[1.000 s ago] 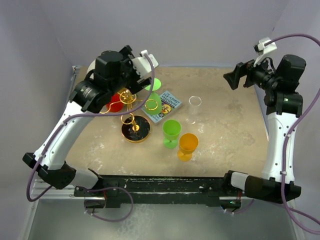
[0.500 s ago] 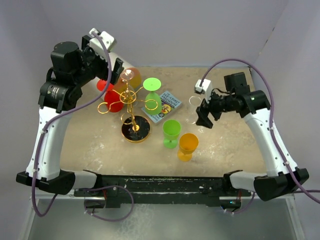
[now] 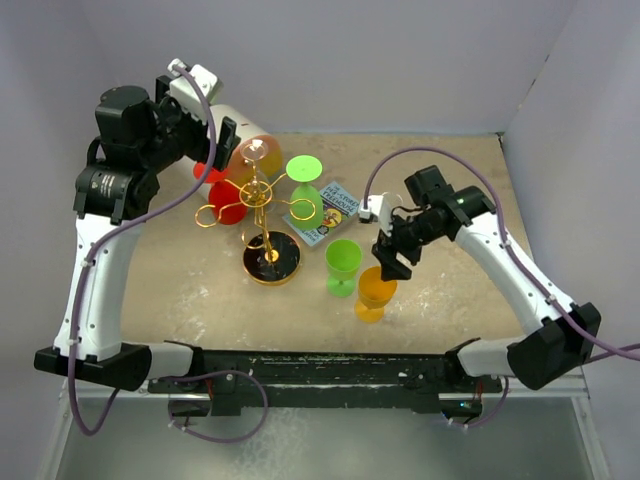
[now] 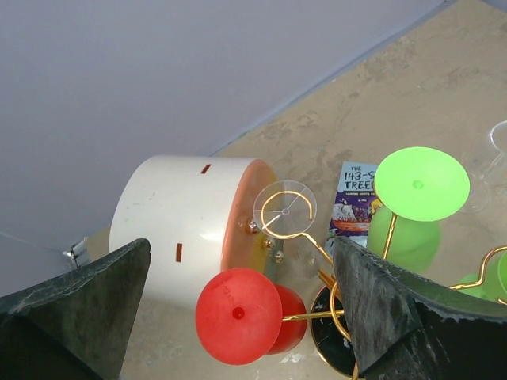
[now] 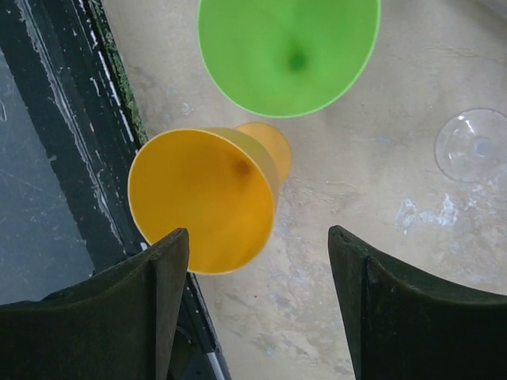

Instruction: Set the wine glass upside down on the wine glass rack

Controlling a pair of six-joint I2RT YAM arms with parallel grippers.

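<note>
The gold wire wine glass rack (image 3: 262,215) stands on its round black base (image 3: 271,258) left of centre. A red glass (image 4: 239,315), a green glass (image 4: 420,184) and a clear glass (image 4: 284,210) hang upside down on its arms. An orange wine glass (image 5: 202,199) and a green wine glass (image 5: 289,51) stand upright near the front, and a clear glass (image 5: 475,144) stands further back. My right gripper (image 5: 257,233) hangs open just above the orange glass and holds nothing. My left gripper (image 4: 242,245) is open and raised above the rack's back left.
A big white cylinder (image 3: 238,145) lies on its side behind the rack. A blue book (image 3: 332,208) lies flat right of the rack. The black front rail (image 5: 71,134) runs close beside the orange glass.
My right arm swung in from the far right and came down over the orange glass, its jaws narrowing somewhat. My left arm lifted off the rack to the upper left.
</note>
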